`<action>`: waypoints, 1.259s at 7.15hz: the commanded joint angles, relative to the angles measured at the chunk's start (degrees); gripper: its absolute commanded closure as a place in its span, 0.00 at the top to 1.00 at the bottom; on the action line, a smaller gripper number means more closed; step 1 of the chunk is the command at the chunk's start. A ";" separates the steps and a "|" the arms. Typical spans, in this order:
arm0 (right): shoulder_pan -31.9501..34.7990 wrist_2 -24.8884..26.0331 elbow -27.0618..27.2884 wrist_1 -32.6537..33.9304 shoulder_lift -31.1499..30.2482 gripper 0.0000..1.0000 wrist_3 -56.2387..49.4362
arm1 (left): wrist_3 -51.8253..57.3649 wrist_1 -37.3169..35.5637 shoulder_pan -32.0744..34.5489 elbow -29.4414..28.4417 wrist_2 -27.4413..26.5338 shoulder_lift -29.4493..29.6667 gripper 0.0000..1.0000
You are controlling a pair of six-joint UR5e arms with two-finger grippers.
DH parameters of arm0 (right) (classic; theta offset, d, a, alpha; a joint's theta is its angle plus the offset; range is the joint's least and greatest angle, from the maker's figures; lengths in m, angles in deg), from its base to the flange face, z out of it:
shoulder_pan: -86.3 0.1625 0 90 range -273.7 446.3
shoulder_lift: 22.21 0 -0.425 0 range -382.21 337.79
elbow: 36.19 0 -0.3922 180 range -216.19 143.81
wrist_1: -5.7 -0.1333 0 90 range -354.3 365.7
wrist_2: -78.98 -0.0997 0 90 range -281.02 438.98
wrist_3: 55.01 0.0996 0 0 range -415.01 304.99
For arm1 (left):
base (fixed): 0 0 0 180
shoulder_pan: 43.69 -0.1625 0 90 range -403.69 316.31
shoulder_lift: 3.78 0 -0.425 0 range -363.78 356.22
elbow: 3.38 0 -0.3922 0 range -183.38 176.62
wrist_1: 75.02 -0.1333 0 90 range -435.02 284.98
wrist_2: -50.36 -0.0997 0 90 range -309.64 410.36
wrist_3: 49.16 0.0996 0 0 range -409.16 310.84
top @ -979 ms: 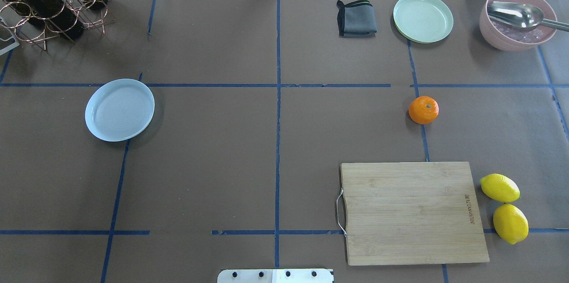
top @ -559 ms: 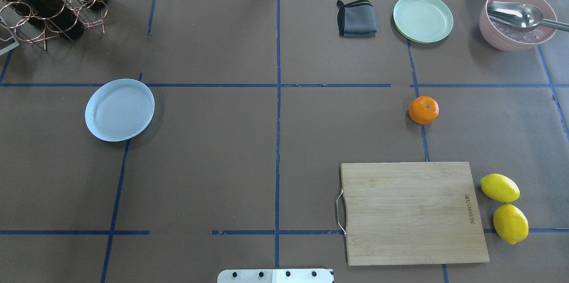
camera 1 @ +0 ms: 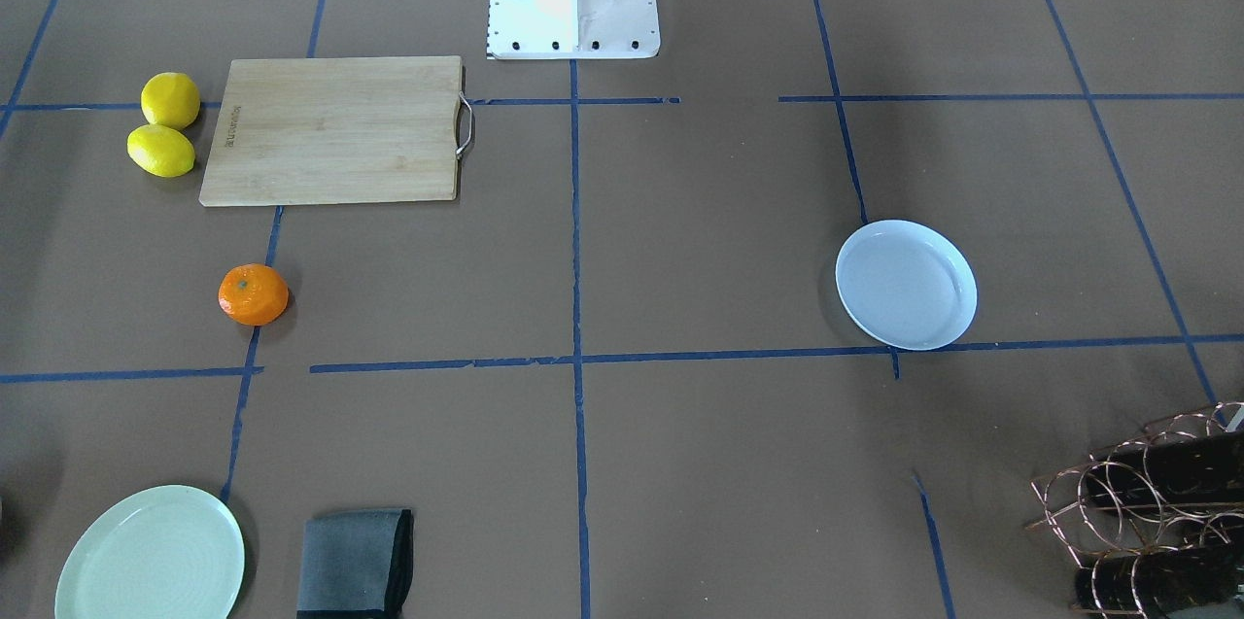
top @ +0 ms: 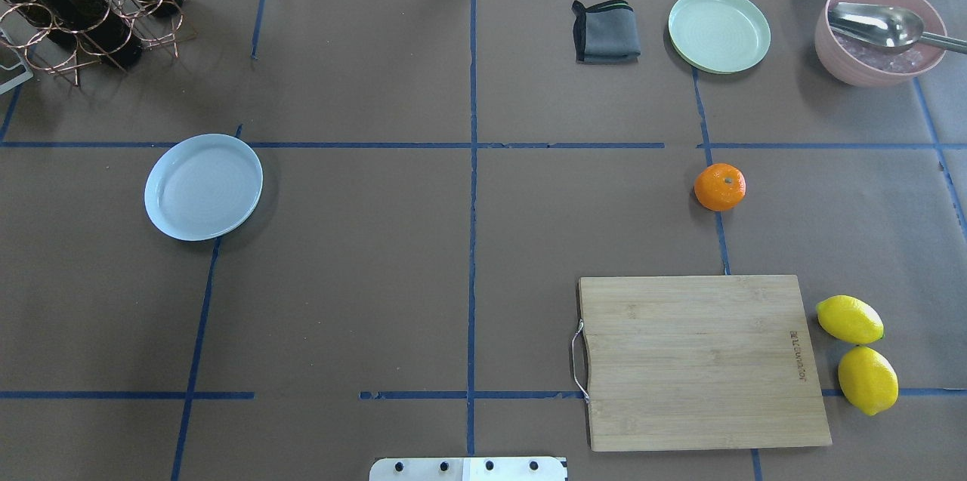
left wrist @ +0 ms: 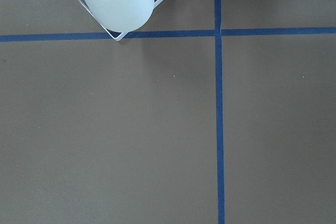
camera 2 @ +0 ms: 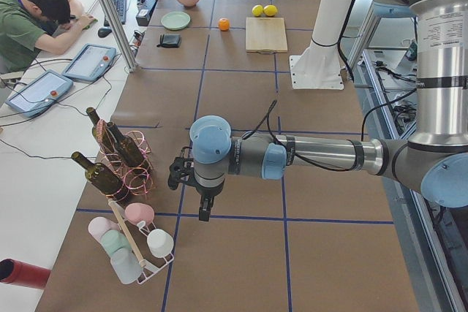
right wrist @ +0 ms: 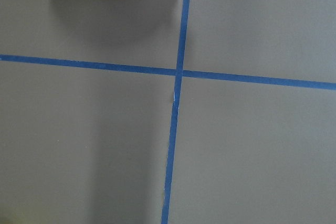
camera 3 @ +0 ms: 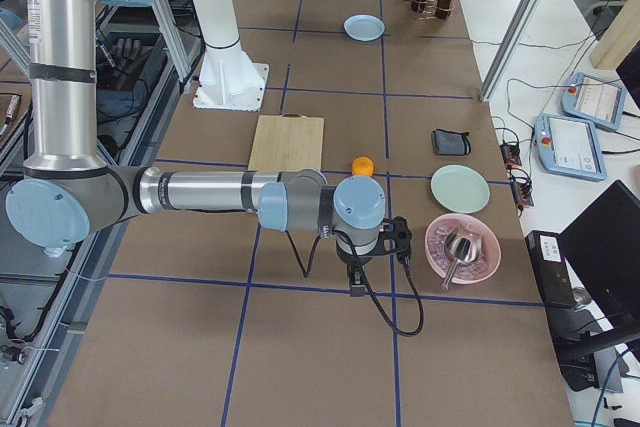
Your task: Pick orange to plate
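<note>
Taking 12 o'clock as away from the robot in the overhead view, the orange (top: 720,186), a small, slightly flattened glossy fruit with a dark stem dot, sits on a line of blue tape (top: 471,239) on the right half of the table (top: 363,277), which is covered in matte brown paper. The plate (top: 203,186), round, shallow and pale bluish-white with a raised rim, lies well apart at its 9 o'clock, with only paper and tape lines between them. At the orange's 6 o'clock lies a rectangular bamboo cutting board (top: 699,360) with a metal handle, and two smooth yellow lemons (top: 849,319) lie just beside the board at the orange's 4 to 5 o'clock. At 12 o'clock is a pale green plate (top: 719,30), at 11 a folded grey cloth (top: 606,32), and at 1 to 2 a pink bowl (top: 838,62) holding a steel spoon (top: 876,24). A copper wire wine rack (top: 113,20) with dark bottles stands in the far-left corner. The left gripper (camera 2: 203,213) and the right gripper (camera 3: 356,285) hang pointing down beyond the table's two ends, far from the fruit; whether either pincer is spread or closed cannot be told.
</note>
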 commanded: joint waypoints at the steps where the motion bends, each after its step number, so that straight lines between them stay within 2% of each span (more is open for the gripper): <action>1: -0.17 -0.01 0.85 -0.09 0.12 1.00 0.02 | -12.76 9.10 -7.80 0.69 -0.03 -0.17 1.00; 4: -0.26 -0.09 1.91 0.00 1.79 1.00 0.03 | -33.41 10.27 -20.27 5.26 -1.16 2.10 1.00; 5: -0.26 -0.09 1.91 0.09 1.35 1.00 0.03 | -38.26 11.66 -24.23 4.92 -5.26 2.90 1.00; 7: -0.26 -0.18 1.91 0.09 1.26 1.00 0.11 | -46.62 19.98 -30.40 -0.86 -9.59 5.27 1.00; 9: -0.26 -2.45 1.73 0.09 0.91 1.00 0.03 | -50.17 21.26 -34.54 -4.30 -14.51 8.60 0.98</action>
